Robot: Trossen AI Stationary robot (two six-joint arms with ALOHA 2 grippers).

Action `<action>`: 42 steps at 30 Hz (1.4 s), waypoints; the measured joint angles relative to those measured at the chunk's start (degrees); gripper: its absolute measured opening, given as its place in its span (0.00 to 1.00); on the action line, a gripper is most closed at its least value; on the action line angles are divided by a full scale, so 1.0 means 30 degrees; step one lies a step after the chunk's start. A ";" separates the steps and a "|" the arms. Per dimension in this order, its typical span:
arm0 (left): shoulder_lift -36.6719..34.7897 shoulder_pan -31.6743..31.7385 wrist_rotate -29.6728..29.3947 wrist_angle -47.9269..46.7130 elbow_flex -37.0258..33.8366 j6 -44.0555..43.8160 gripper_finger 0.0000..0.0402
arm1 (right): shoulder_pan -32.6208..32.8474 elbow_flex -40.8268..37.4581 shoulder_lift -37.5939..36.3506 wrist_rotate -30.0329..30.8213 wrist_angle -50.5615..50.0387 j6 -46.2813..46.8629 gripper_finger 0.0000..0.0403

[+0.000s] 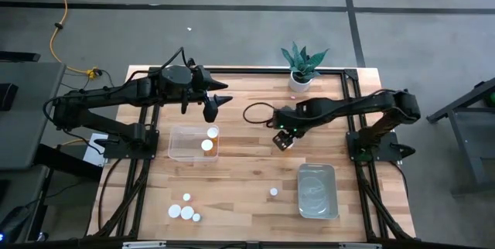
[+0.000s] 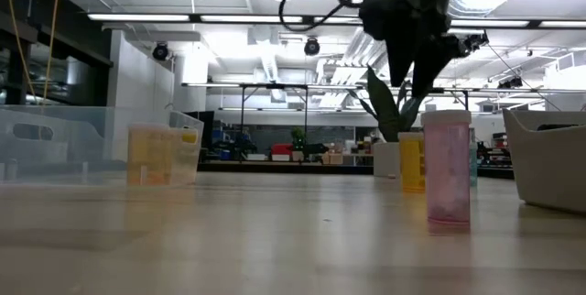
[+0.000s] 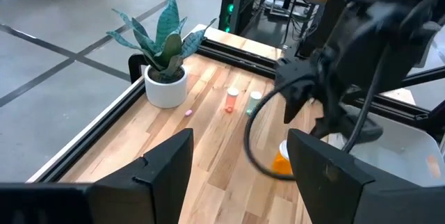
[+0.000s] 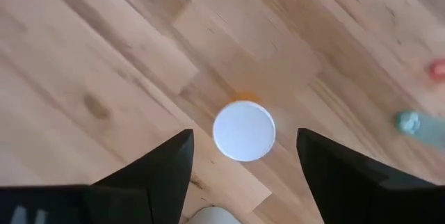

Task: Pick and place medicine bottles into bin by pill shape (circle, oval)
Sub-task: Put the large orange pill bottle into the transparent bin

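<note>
Spanning most of the high view is a light wooden table (image 1: pixel 247 173) with a black frame, standing on a grey concrete floor (image 1: pixel 232 28); the low view looks across it into a large hall with strip lights on the ceiling. A potted plant (image 1: pixel 302 66) in a white pot sits at the table's far edge.

Two bins are on the table: a clear one (image 1: pixel 193 143) left of the middle, which holds two medicine bottles (image 1: pixel 209 139), and an opaque grey one (image 1: pixel 317 190) near the right front corner, where no bottle shows. Four more bottles (image 1: pixel 183 211) stand grouped by the front edge at the left, a single one (image 1: pixel 273 192) stands just left of the right-hand bin, and one bottle (image 4: pixel 243 131) stands upright near the table's middle. That makes eight white-capped bottles in the high view. The left wrist view also shows two small bottles (image 3: pixel 231 100) near the plant.

The right gripper (image 1: pixel 285 139) hangs directly above the middle bottle, its fingers spread wide to either side of the white cap, holding nothing. The left gripper (image 1: pixel 210 104) hovers over the far left part of the table, beyond the left-hand bin, fingers parted and empty.
</note>
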 joint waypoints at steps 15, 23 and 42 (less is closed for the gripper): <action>0.0000 0.0000 0.0000 0.0029 0.0000 -0.0197 0.55 | -0.0685 0.0007 0.1727 -0.1692 0.0485 -0.2256 0.02; 0.0000 0.0000 0.0007 0.0138 0.0000 -0.0342 0.55 | -0.1406 0.0007 0.2744 -0.2860 0.0257 -0.2968 0.00; 0.0000 0.0000 0.0015 0.0160 0.0000 -0.0211 0.55 | -0.1426 0.0117 0.3973 -0.2996 0.0494 -0.3087 0.00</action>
